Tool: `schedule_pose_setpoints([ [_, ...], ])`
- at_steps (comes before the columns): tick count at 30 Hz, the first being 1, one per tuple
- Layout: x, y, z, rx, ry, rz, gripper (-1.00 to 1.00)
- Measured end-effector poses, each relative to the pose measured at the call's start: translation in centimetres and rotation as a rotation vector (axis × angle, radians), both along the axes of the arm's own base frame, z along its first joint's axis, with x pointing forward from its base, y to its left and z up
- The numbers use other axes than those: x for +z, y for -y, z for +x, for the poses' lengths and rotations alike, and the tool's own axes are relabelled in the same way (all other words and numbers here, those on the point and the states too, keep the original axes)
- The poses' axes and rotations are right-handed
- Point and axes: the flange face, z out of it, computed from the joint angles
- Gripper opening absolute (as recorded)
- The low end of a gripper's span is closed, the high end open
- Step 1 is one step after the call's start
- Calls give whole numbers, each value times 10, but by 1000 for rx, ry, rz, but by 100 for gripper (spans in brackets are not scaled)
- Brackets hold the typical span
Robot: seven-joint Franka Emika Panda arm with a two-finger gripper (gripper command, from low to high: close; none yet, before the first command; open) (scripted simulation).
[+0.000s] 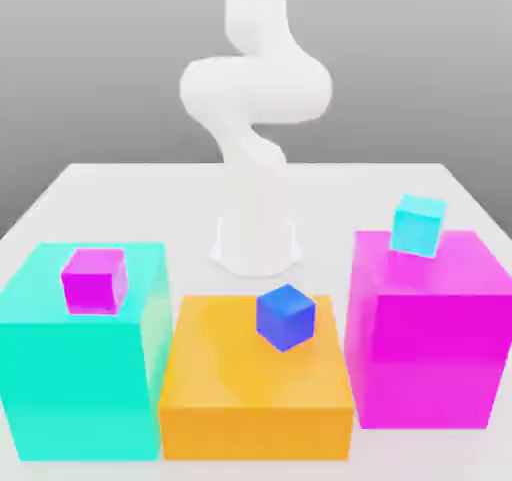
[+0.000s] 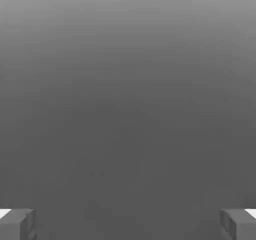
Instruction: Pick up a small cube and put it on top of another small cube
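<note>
Three small cubes rest on three big blocks. A small magenta cube (image 1: 94, 280) sits on the teal block (image 1: 70, 369) at the exterior view's left. On the orange block (image 1: 255, 394) in the middle lies a small blue cube (image 1: 285, 316). A small cyan cube (image 1: 417, 225) sits tilted on the back edge of the magenta block (image 1: 430, 339) at the exterior view's right. In the hand view my gripper (image 2: 128, 224) is open, its two fingertips (image 2: 17, 224) far apart with nothing between them, facing plain grey background.
The white arm (image 1: 255, 89) rises from its base (image 1: 257, 244) behind the orange block, at the middle of the white table (image 1: 120, 194). The three big blocks stand side by side along the table's front.
</note>
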Motion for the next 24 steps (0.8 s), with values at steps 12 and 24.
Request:
schedule_pose_setpoints([
  [12,-38,168,-55,241,-124,-353,0],
  [24,-176,301,-64,624,-349,-559,0],
])
